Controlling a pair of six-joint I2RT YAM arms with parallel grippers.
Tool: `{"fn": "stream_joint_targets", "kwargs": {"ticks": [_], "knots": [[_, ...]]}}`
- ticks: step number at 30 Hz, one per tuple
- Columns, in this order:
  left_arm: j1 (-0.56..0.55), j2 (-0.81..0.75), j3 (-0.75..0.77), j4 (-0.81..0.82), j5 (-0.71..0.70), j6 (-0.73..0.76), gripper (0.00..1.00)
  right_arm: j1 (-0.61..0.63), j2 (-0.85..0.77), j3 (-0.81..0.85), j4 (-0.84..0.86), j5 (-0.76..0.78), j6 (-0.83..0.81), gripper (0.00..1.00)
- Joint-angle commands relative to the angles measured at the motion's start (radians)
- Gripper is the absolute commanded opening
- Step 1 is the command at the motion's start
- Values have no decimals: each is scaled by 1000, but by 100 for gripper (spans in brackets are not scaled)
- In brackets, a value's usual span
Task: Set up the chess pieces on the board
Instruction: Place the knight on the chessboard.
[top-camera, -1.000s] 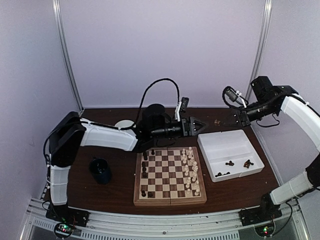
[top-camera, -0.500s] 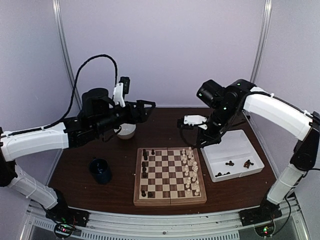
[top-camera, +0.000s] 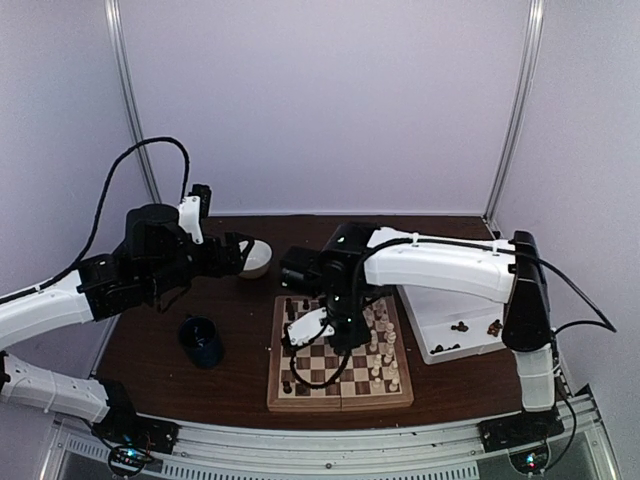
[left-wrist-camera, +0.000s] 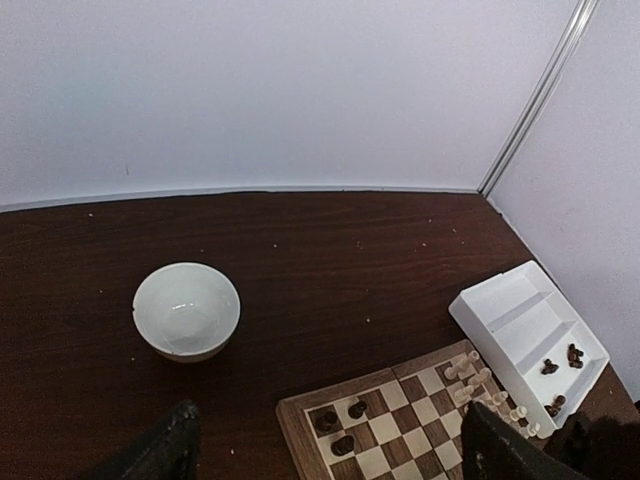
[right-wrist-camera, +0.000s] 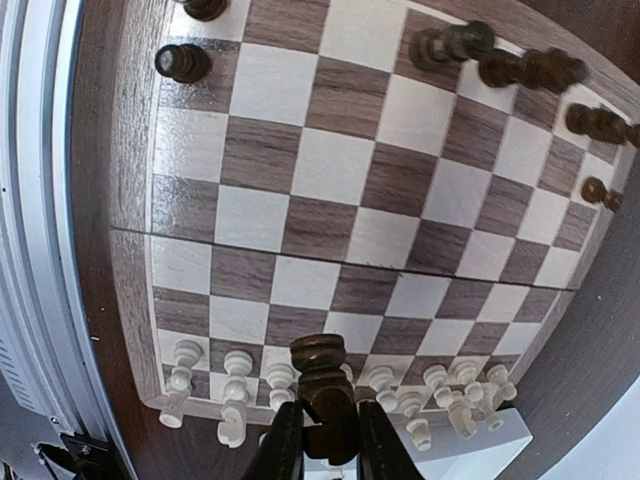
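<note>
I hold a dark brown piece (right-wrist-camera: 322, 380) upright, pinched in the narrow jaws of the right gripper (right-wrist-camera: 323, 432), over the board (top-camera: 340, 402) at the table's near centre. Half a second ago that arm hung by the tray (top-camera: 440, 290) at the board's 2 o'clock. Now it has swung in over the squares, short of the 9 o'clock edge where the dark pieces (top-camera: 289, 340) stand. The cream pieces (top-camera: 380, 340) line the 3 o'clock edge. A few stray chessmen (top-camera: 460, 326) lie in the tray. The left gripper (left-wrist-camera: 330, 455), jaws wide and holding nothing, has dropped back near the bowl (left-wrist-camera: 187, 310) at 11 o'clock.
</note>
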Motion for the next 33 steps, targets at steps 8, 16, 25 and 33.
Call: {"fn": "stream_joint_targets", "kwargs": {"ticks": [8, 16, 25, 33], "knots": [[6, -49, -27, -30, -32, -9, 90, 85, 147, 80, -54, 151, -21, 11], [6, -18, -28, -20, 15, -22, 90, 91, 176, 57, -29, 175, -19, 14], [6, -11, -18, -41, 31, -21, 90, 90, 140, 12, 29, 172, -6, 33], [6, 47, 40, -85, 119, 42, 84, 73, -4, -33, 9, 119, -1, 39]]}}
